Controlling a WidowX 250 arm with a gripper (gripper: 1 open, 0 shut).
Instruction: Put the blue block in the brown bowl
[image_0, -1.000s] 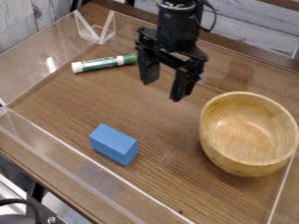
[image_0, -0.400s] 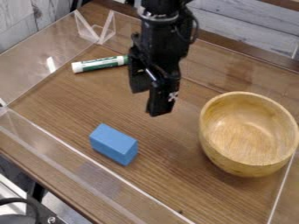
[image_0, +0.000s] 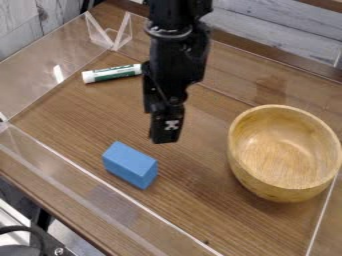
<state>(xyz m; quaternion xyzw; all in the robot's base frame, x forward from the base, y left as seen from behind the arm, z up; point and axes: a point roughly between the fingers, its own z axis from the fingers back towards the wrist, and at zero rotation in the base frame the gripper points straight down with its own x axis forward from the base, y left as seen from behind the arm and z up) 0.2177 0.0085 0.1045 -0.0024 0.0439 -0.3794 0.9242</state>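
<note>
The blue block (image_0: 131, 164) lies flat on the wooden table near the front left. The brown bowl (image_0: 283, 151) stands upright at the right with nothing in it. My black gripper (image_0: 163, 115) hangs pointing down between them, above the table and just up and to the right of the block. Its two fingers stand apart with nothing between them, and they touch neither the block nor the bowl.
A white marker with a green cap (image_0: 116, 72) lies at the back left. Clear plastic walls (image_0: 30, 150) run around the table's edges. The robot arm (image_0: 178, 35) rises out of frame at the top.
The gripper has come toward the camera and left, closer to the blue block, and has rolled about its vertical line. It stays open. Block, bowl and marker have not moved.
</note>
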